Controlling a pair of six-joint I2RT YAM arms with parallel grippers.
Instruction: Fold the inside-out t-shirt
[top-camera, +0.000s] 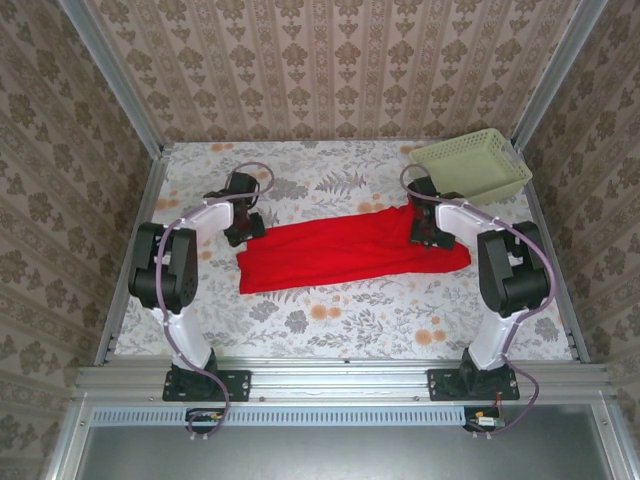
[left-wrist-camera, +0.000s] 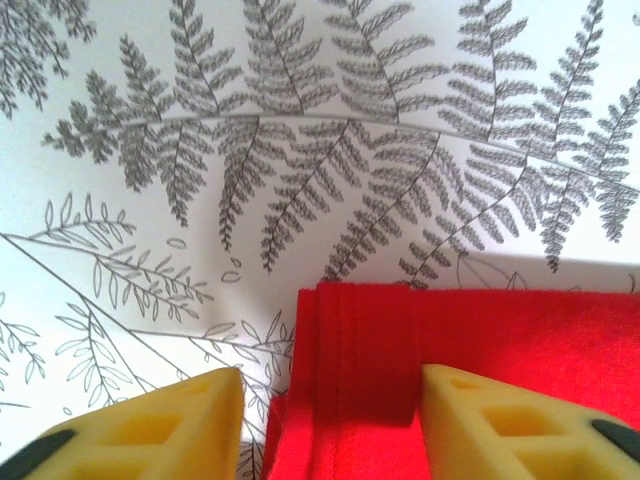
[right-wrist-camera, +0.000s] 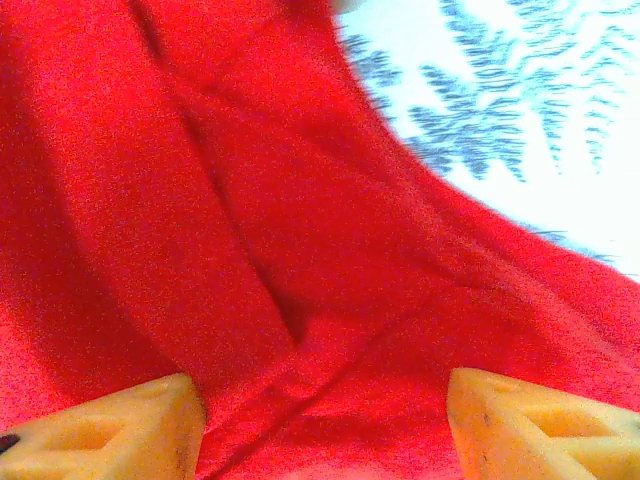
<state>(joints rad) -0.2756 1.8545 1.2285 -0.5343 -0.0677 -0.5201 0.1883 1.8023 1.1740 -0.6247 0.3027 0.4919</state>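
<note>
The inside-out t-shirt (top-camera: 350, 250) is found laid out as a long red band across the middle of the table (top-camera: 330, 320), rising slightly from left to right and creased along its length. The table is covered in a pale sheet printed with grey ferns and orange flowers. The left end effector (top-camera: 244, 232) is positioned low at the shirt's left end. In the left wrist view its yellow fingers (left-wrist-camera: 170, 425) are seen held moderately apart, one over bare table and one over red cloth. A stitched hem (left-wrist-camera: 338, 340) lies between them, and nothing is pinched. The right end effector (top-camera: 430, 235) is positioned over the shirt's right end, near the pale green basket (top-camera: 470, 165) in the far right corner. Its fingertips (right-wrist-camera: 110, 430) are held wide, with folds of red cloth spread below them and nothing gripped. Whether the tips touch the fabric cannot be told.
</note>
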